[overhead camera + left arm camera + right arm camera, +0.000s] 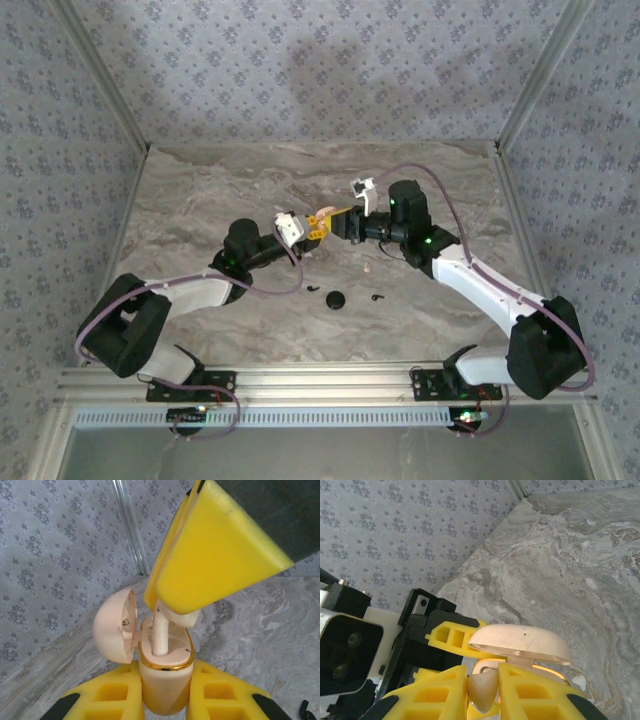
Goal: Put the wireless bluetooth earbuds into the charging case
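Though it's nearly closed, right hand (484, 674) pinches earbud (482, 695).

Case (165, 690): upright btwn fingers of L gripper (166, 685), held above mid-table (200, 200).
Lid (116, 625): open, hanging off case's left side in L wrist view.
Earbud (161, 635): stem down in case slot, head pinched in R gripper (483, 685), right over case.
Grippers: meet tip to tip, L on left, R on right & slightly farther back.
Puck (335, 299): on table, nearer the bases than grippers.
Small bits: one (313, 290) just left of puck, one (377, 297) right of it, apart.
Tiny item (367, 266): on table btwn R gripper & right bit; poss. 2nd earbud, too small to tell.
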### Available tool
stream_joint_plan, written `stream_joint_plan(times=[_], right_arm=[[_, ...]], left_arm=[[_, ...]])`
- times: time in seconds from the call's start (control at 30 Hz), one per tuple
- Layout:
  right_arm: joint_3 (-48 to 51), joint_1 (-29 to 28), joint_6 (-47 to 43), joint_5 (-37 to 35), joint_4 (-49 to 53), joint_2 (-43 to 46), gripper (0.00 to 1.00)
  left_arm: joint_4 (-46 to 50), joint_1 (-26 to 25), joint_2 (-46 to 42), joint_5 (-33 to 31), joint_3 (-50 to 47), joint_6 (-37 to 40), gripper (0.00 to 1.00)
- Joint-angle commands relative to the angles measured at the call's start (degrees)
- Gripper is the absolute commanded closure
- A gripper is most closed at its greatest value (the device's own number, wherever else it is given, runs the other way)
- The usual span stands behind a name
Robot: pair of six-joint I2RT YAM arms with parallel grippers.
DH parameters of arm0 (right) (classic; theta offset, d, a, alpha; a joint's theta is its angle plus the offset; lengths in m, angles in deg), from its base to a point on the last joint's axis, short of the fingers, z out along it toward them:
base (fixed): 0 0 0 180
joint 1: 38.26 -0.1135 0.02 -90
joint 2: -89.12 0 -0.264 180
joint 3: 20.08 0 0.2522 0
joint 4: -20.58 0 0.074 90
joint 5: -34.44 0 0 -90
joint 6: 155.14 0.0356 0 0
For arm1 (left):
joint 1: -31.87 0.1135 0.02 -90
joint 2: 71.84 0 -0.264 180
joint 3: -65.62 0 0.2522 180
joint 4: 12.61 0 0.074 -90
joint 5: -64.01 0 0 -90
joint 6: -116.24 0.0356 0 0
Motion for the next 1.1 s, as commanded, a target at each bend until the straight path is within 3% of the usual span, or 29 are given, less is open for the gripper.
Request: stream_joint_plan(times=[0.0,0.6,1.07], right_arm=[[-2.4,0.0,-5.5,-0.1,7.3,-0.8,0.77],[-10.8,1.5,-20.3,4.9,23.3,-4.0,0.77],[-18.0,2.1,-29.7,4.4,34.5,-5.9,0.78]], left_arm=[[-2.9,-1.0,-3.0,4.2,3.0,1.6,0.90],[0.1,-1.0,-3.2,10.7,5.1,-0.4,0.90],[3.1,-1.0,-3.7,14.0,6.1,-0.5,0.90]])
